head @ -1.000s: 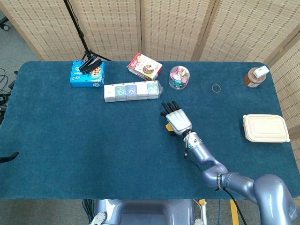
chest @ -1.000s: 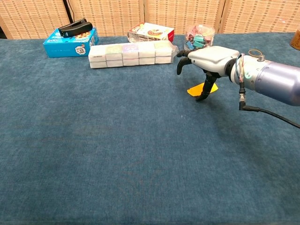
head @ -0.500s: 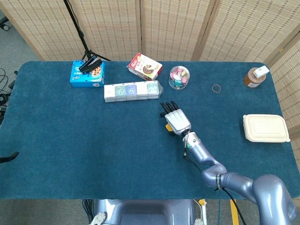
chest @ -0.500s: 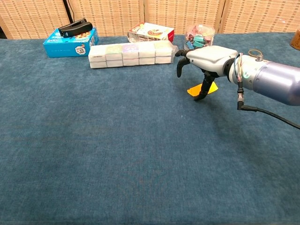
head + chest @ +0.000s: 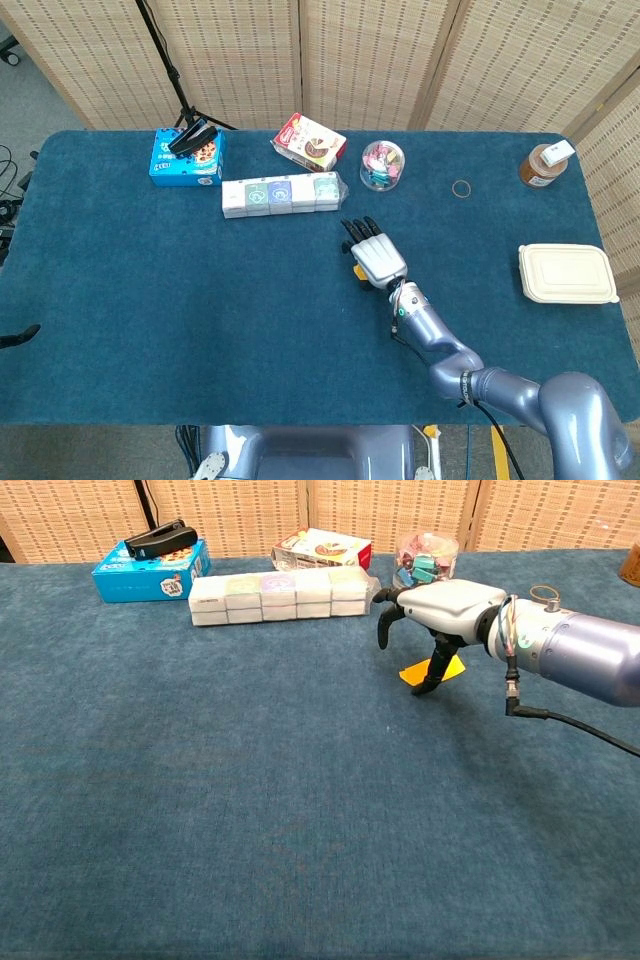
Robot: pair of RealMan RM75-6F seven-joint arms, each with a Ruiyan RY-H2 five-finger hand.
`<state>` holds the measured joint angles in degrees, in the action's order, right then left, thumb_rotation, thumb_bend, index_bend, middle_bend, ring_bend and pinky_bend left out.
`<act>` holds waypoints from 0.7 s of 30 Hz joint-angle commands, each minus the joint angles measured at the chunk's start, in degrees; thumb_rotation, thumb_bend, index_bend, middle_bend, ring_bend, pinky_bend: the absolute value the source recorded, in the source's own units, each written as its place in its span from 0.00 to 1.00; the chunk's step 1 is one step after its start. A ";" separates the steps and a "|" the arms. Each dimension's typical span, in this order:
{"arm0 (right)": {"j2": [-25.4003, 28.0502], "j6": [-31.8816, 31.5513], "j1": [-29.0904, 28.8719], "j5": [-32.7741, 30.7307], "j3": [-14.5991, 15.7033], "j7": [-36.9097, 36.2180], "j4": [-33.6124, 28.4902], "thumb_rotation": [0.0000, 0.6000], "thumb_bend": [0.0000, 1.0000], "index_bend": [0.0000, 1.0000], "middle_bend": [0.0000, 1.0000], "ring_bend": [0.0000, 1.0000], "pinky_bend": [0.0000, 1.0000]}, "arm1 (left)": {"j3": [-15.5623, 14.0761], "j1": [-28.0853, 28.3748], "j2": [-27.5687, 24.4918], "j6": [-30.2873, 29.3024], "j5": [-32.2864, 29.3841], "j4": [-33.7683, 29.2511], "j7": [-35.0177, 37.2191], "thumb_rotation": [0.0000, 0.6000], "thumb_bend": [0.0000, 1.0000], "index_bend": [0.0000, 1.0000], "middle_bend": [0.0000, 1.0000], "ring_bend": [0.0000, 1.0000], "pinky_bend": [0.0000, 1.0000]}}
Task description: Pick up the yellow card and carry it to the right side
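The right robot hand (image 5: 432,620) hangs palm-down over the yellow card (image 5: 432,670), which lies flat on the blue table (image 5: 250,810) near its middle; dark fingers (image 5: 436,668) curl down, one tip meeting the card's near edge, though whether it is gripped cannot be told. The left robot hand shows only a dark fingertip at the left edge of the head view. Behind stand a row of small white packs in clear wrap (image 5: 282,194), a blue biscuit box (image 5: 185,160) with a black stapler (image 5: 192,135) on top, a red-and-white carton (image 5: 310,142) and a clear tub of coloured clips (image 5: 382,165). Their printing is too small to read. At the table's right edge sit a beige lidded container (image 5: 565,273) and a brown jar (image 5: 545,165).
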<state>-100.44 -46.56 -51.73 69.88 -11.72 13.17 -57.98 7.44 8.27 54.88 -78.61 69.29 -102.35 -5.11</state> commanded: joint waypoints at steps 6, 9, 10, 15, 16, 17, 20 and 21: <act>-0.13 -0.07 0.04 0.17 0.02 -0.12 0.28 1.00 0.22 0.34 0.00 0.00 0.00 | -0.01 -0.02 0.00 -0.05 0.03 -0.01 0.01 1.00 0.00 0.00 0.00 0.00 0.00; -0.19 0.02 0.05 0.14 0.04 -0.07 0.36 1.00 0.22 0.34 0.00 0.00 0.00 | 0.00 -0.02 -0.04 -0.02 0.03 -0.02 0.12 1.00 0.00 0.00 0.00 0.00 0.00; -0.22 0.04 0.04 0.12 0.04 -0.03 0.41 1.00 0.22 0.34 0.00 0.00 0.00 | 0.00 -0.04 -0.05 -0.05 0.05 -0.01 0.14 1.00 0.00 0.00 0.00 0.00 0.00; -0.36 0.09 0.01 0.00 -0.08 0.04 0.61 1.00 0.24 0.36 0.00 0.00 0.00 | 0.02 -0.05 -0.07 -0.05 0.04 0.05 0.28 1.00 0.00 0.00 0.00 0.00 0.00; -0.39 0.10 0.00 -0.02 -0.09 0.08 0.65 1.00 0.25 0.37 0.00 0.00 0.00 | 0.03 -0.04 -0.08 -0.04 0.03 0.05 0.29 1.00 0.00 0.00 0.00 0.00 0.00; -0.42 0.13 0.00 -0.05 -0.10 0.09 0.70 1.00 0.26 0.37 0.00 0.00 0.00 | 0.04 -0.04 -0.09 -0.03 0.02 0.06 0.33 1.00 0.00 0.00 0.00 0.00 0.00; -0.54 0.28 -0.04 -0.20 -0.11 0.34 1.00 1.00 0.29 0.38 0.00 0.00 0.00 | 0.04 -0.04 -0.16 0.02 0.03 0.07 0.48 1.00 0.00 0.00 0.00 0.00 0.00; -0.55 0.30 -0.04 -0.23 -0.10 0.42 1.05 1.00 0.30 0.39 0.00 0.00 0.00 | 0.04 -0.05 -0.18 0.02 0.06 0.07 0.52 1.00 0.00 0.00 0.00 0.00 0.00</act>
<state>-100.98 -46.28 -51.76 69.66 -11.82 13.58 -56.94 7.48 8.22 54.70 -78.59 69.35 -102.28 -4.59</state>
